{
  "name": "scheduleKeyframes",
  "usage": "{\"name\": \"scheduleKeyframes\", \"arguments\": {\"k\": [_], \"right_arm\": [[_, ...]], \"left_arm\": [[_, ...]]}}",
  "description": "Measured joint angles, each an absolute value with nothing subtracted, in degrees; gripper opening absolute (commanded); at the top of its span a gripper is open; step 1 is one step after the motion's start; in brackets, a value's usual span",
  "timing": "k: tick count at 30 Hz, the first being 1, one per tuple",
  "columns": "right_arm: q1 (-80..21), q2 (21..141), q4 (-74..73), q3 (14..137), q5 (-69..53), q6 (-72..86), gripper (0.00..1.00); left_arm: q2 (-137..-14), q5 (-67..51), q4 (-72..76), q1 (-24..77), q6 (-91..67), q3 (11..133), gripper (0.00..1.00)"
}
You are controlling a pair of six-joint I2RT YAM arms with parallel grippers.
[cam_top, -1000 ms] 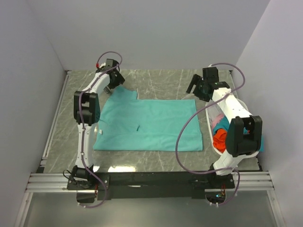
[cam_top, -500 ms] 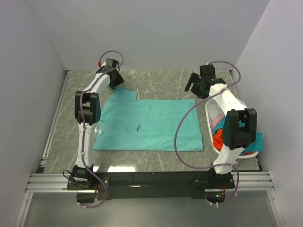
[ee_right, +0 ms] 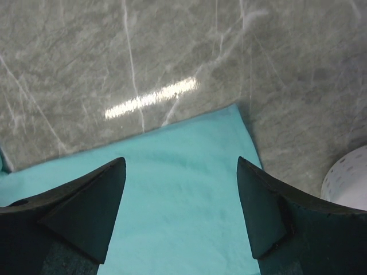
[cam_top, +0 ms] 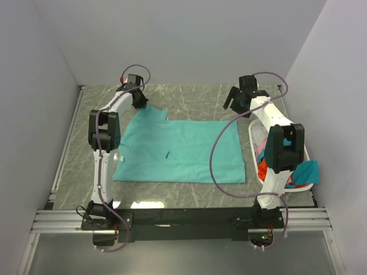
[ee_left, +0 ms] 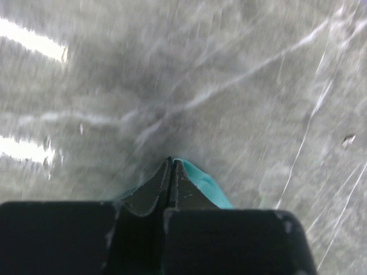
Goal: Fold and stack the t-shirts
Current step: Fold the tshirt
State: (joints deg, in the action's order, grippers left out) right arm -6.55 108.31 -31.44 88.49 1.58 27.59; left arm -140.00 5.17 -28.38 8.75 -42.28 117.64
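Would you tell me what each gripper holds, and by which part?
Left gripper pinches the teal t-shirt at its far left corner; right gripper holds nothing.

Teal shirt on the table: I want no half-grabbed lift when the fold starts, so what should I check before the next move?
1. Left claw shut on the teal shirt: ok, fingers closed with teal cloth at them.
2. Right claw gripping the shirt: not ok, it is open.
3. Right claw lined up with the far right corner: ok, the corner shows just ahead of its open fingers.
4. Right claw's height above the cloth: not ok, it is still well above it.
5. Shirt spread flat: ok, one small wrinkle near the middle.
6. Basket apart from the right claw: ok.
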Motion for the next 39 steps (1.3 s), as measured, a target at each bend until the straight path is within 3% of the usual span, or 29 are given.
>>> {"name": "scheduleKeyframes", "arguments": {"k": [11,28,31,39], "right_arm": [[-6.55,123.07,-34.02,103.85,7.64,28.91,0.74],[-6.83,127.81,-35.44,103.83,12.47,30.11,0.67],[-7.01,127.81,-36.29,103.72,13.26,30.44,0.58],[-8.12,127.81,-38.59,103.7,13.93,31.38,0.61]], "left_arm": [[-132.75,3.2,-26.76,8.97,-42.22,106.15,0.0],[-128.62,1.76,-23.44,9.21,-42.7,99.09,0.0],[-128.07,1.74,-23.38,9.26,-42.7,98.56,0.0],[-126.26,1.83,-23.11,9.52,-42.72,96.95,0.0]]}}
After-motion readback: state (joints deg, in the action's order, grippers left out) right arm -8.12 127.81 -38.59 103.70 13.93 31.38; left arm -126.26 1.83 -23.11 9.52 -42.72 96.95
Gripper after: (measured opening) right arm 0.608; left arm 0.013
